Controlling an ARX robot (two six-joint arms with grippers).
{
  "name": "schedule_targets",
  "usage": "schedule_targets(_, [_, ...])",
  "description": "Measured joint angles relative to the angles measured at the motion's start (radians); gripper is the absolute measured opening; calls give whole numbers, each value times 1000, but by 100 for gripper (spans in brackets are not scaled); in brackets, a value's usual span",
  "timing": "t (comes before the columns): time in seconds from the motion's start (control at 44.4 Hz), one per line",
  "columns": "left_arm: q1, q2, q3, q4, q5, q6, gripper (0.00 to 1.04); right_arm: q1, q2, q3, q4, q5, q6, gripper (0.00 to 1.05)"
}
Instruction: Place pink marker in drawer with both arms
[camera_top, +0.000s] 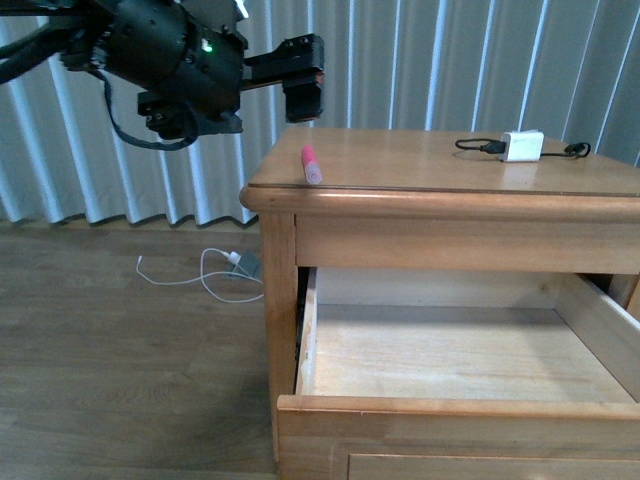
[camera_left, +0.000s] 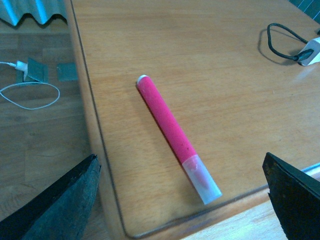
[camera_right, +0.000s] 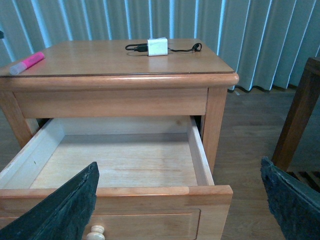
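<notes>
The pink marker (camera_left: 175, 135) lies on the cabinet top (camera_left: 210, 60), untouched, below the wide-apart left jaws.

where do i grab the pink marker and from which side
Grip the pink marker at the middle of its pink barrel, coming straight down from above. It lies flat on the cabinet top, so its long sides are the free faces. The open left gripper hangs above it; a slight wrist turn would likely square it across the barrel.
</notes>
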Motion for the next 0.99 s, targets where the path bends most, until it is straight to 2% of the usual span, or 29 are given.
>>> schedule_targets(0.135, [-41, 121, 134, -66, -37, -28, 99, 0, 0, 0, 0, 0, 0, 96])
schedule_targets(0.923, [-81, 276, 374, -232, -115, 11, 98, 0, 0, 0, 0, 0, 0, 96])
schedule_targets(0.991, [-81, 283, 386, -242, -122, 22, 86, 0, 0, 0, 0, 0, 0, 96])
